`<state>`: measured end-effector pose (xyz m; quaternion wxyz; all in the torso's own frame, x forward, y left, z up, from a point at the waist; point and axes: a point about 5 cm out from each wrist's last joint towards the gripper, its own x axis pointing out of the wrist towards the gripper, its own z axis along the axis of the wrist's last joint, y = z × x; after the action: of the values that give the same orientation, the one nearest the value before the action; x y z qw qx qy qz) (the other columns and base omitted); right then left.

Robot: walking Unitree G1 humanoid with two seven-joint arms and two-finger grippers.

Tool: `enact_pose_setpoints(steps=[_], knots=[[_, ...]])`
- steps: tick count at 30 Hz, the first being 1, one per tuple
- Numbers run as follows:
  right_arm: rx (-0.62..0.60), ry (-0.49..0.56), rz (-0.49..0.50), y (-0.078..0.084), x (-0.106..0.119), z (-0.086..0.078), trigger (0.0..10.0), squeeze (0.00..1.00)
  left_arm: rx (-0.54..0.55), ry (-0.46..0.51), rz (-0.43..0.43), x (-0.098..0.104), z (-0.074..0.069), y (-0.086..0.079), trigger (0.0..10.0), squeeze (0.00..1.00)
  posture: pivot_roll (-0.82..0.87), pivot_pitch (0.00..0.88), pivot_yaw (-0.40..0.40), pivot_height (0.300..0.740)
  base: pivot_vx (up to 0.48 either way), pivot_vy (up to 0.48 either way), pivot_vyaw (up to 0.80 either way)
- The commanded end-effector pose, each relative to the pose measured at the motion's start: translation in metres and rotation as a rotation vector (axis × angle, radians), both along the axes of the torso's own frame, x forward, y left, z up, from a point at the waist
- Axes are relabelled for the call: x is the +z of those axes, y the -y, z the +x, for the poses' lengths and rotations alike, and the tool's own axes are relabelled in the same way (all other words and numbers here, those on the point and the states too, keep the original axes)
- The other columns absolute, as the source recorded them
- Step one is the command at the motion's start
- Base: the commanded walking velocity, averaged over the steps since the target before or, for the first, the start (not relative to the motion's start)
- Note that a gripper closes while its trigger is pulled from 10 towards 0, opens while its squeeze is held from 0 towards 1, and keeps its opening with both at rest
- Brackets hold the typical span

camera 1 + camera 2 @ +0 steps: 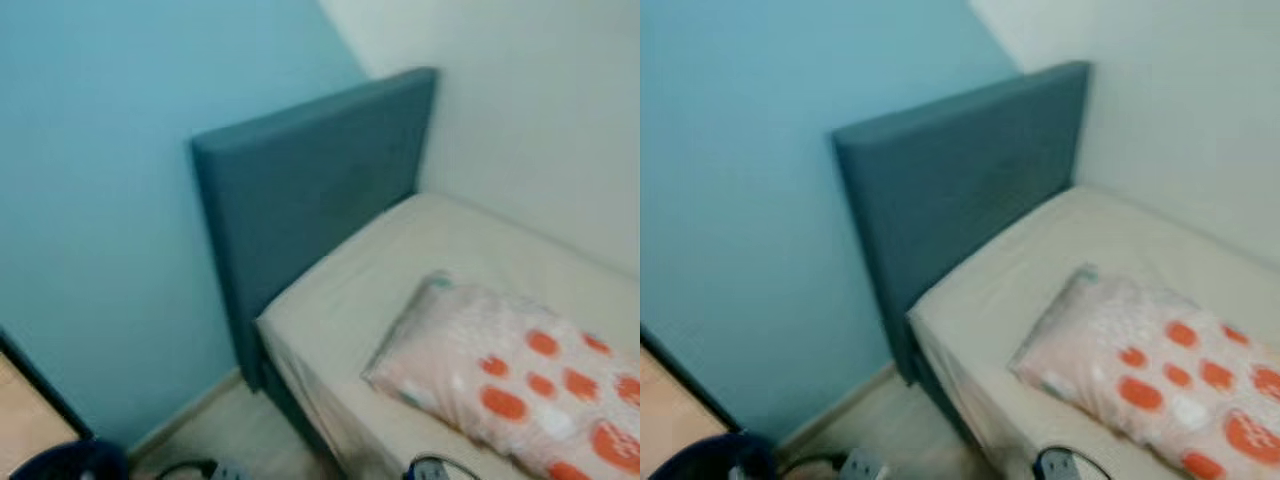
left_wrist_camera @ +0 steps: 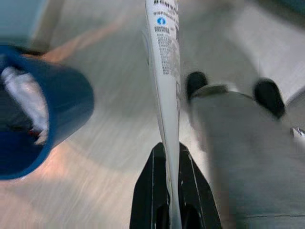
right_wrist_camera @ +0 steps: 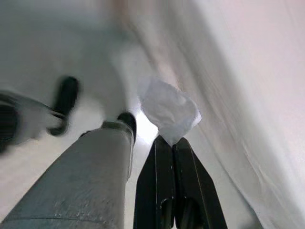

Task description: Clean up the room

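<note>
The left pincer (image 2: 172, 155) is clamped on a white tube (image 2: 164, 71) above the floor, near a blue bin (image 2: 45, 124). The right pincer (image 3: 172, 143) pinches a crumpled white tissue (image 3: 167, 109) just beside the bed (image 1: 400, 270), where a spotted pillow (image 1: 510, 375) lies.

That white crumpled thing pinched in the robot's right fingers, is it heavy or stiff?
The crumpled white wad looks like tissue or thin plastic, so probably very light. Its creased, puffed shape suggests it is soft and would squash rather than break. Only a corner sits between the right gripper fingers, so it might slip free or tear if tugged.
</note>
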<state>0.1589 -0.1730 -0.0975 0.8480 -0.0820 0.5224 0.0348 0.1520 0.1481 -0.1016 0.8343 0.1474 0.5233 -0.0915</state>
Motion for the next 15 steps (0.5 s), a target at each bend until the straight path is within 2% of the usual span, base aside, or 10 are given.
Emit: enact_pose_setpoints(steps=[1, 15], knots=[[0.005, -0.030, -0.019, 0.0060, -0.0032, -0.0093, 10.0, 0.00, -0.019, -0.069, 0.008, -0.0065, -0.0174, 0.0009, 10.0, 0.00, 0.00, 0.019, -0.038, 0.735, 0.000, 0.000, 0.79], [0.013, -0.029, -0.033, 0.0094, -0.0027, -0.0091, 10.0, 0.00, -0.036, -0.068, 0.018, -0.0065, -0.0174, 0.0013, 10.0, 0.00, -0.03, 0.018, -0.034, 0.735, 0.000, 0.000, 0.79]])
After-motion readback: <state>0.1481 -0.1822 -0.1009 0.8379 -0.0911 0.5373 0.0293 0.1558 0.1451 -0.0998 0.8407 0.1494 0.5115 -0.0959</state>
